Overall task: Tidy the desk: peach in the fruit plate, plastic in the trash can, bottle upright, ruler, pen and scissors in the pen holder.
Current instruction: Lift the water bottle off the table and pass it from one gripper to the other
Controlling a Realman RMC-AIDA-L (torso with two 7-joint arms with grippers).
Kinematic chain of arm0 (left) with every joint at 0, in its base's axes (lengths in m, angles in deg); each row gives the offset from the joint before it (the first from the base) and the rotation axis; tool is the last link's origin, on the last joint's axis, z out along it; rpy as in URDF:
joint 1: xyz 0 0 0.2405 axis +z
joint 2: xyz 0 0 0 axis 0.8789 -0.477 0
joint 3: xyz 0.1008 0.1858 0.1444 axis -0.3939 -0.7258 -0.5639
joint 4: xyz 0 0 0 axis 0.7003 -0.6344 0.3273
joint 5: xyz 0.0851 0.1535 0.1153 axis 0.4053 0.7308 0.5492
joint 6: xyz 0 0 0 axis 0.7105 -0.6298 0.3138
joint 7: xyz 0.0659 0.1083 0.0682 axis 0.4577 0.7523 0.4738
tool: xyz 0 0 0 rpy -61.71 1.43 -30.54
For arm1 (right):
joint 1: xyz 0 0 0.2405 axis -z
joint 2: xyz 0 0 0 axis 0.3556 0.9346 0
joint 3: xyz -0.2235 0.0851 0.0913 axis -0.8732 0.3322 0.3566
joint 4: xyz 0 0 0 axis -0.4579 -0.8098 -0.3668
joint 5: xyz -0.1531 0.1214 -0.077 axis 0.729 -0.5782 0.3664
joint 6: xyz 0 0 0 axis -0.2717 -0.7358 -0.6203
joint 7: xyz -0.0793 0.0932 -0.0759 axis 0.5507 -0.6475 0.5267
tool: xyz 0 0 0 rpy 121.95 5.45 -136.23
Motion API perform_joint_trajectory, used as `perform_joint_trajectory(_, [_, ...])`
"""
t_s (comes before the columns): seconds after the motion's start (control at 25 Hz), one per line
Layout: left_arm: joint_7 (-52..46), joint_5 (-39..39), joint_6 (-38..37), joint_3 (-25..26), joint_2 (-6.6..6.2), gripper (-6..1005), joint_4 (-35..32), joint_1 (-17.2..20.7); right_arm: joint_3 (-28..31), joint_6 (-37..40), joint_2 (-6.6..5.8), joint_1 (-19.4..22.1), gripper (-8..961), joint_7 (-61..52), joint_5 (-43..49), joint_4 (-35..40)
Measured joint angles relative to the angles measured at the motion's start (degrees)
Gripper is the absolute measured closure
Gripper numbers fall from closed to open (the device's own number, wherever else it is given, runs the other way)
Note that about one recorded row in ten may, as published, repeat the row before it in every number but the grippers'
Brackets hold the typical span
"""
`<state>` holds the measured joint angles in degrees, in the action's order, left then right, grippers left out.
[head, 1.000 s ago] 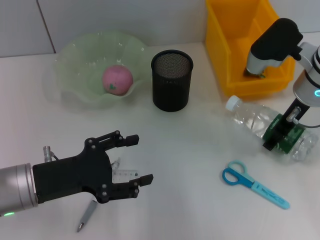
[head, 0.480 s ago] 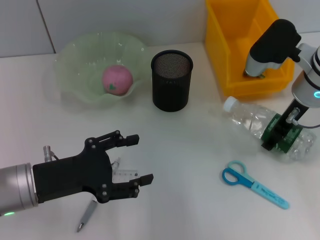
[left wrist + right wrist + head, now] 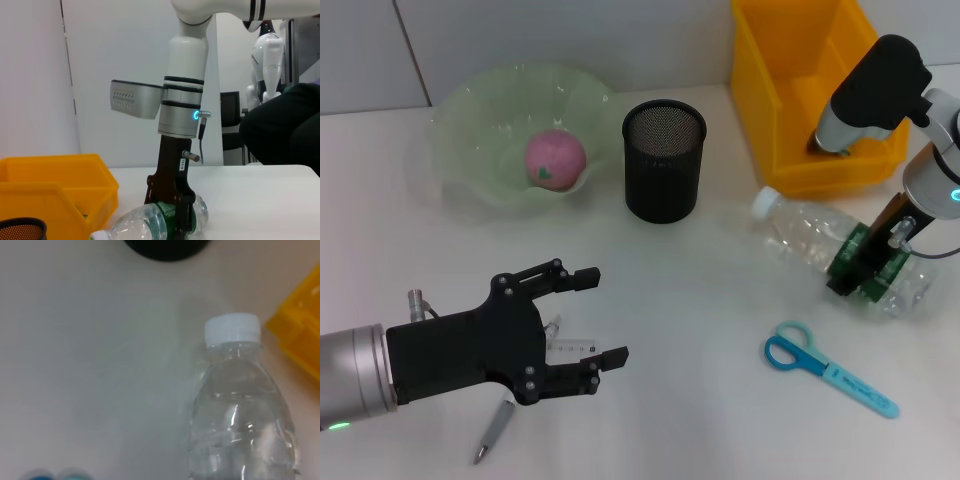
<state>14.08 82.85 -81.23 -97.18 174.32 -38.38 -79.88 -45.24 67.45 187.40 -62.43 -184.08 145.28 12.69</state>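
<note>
your right gripper (image 3: 865,268) is clamped across the green-labelled middle of the clear bottle (image 3: 810,238), which lies on its side on the white desk (image 3: 720,340), its white cap (image 3: 765,203) pointing toward the black mesh pen holder (image 3: 663,160) and just beside the front corner of the yellow trash can (image 3: 800,95). the left wrist view shows the same grip side-on, the bottle (image 3: 145,225) low against the desk under the fingers. nearer you, the blue scissors (image 3: 828,368) lie flat, apart from the bottle. your left gripper (image 3: 590,325) hovers with its fingers spread wide over the clear ruler (image 3: 570,346), with the grey pen (image 3: 494,430) lying beside it. beyond, the pink peach (image 3: 556,158) sits in the pale green fruit plate (image 3: 470,110), left of the pen holder.
</note>
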Motion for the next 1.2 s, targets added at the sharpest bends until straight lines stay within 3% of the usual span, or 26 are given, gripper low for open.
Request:
perform_joint_trajectory(0.28, [-0.01, -0.51, -0.12, 0.01, -0.06, 176, 0.02, 0.16, 0.51, 1.54, 0.56, 2.87, 181, 1.02, -3.78, 4.86])
perform_joint_trajectory(0.68, [0.38, -5.68, -0.48, 0.1, -0.05, 177, 0.02, 1.18, 6.02, 6.56, 0.63, 9.78, 180, 10.02, -19.76, 13.68])
perform_joint_trajectory(0.92, [0.39, -14.22, -3.3, 0.09, -0.12, 177, 2.65, 2.01, 7.77, 6.55, 0.63, 12.98, 182, 17.63, -28.78, 14.12])
perform_joint_trajectory(1.2, [0.61, -20.84, -7.97, 0.11, -0.21, 177, 6.8, 1.59, 10.3, 5.88, 0.61, 14.04, 181, 29.69, -39.97, 9.08])
